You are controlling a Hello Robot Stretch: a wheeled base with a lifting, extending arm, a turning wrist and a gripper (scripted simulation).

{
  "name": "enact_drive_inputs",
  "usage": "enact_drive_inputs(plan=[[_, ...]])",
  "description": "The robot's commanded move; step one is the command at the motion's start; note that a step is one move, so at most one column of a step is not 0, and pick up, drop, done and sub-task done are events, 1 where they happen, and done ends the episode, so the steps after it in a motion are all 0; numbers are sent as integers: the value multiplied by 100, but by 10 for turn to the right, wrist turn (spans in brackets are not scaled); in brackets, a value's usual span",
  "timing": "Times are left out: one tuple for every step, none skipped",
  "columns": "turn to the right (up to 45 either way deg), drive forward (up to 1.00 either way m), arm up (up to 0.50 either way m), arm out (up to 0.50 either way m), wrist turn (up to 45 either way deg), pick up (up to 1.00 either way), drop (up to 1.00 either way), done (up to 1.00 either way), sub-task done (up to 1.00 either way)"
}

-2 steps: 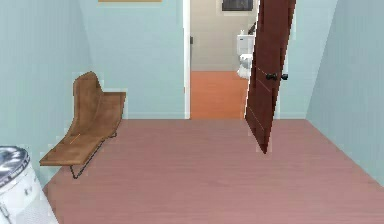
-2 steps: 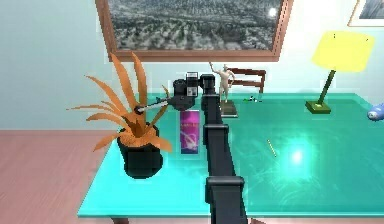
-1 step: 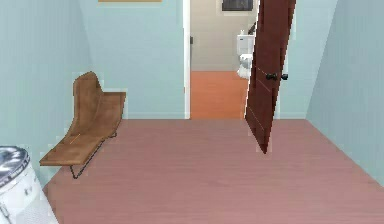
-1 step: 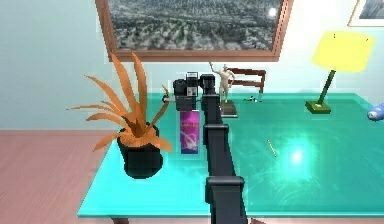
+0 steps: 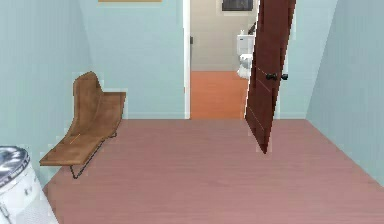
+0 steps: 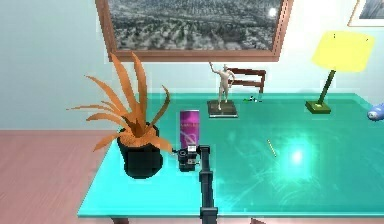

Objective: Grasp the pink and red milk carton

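One target only: upright pink cardboard milk carton [image 6: 189, 128], standing on teal glass-topped table [image 6: 300, 160], toward near-left part of top in arm side view. Sits just right of black-potted plant w/ long orange leaves [image 6: 135, 120]. Well apart from small pale figurine on dark square base [image 6: 224, 88] and yellow-shaded table lamp [image 6: 337, 60], both farther back on the top.

Dark two-finger gripper [image 6: 186, 158] at far end of dark square arm bar [image 6: 207, 190], just in front of carton as pictured. Can't tell pincer's state. Can't tell whether holding anything either, w/ carton on table right behind it. Can't tell touching vs. just short.

Handling, by judgement only:
- Prob. light if empty, moderate if full; no way to tell which.
- Likely thin card walls, so prone to denting under hard squeeze.
- Smooth coated faces, prob. a bit slippery.
- Tall + narrow on slick glass, so easy to tip or skid w/ a nudge.

Best taken across two flat opp. faces, approx. mid-height or slightly below, fingers level, not at folded top. Keep clear of orange leaves on approach. Lift straight up before pulling back.
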Motion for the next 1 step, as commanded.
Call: enact_drive_inputs(plan=[[0, 0, 0, 0, 0, 100, 0, 0, 0]])
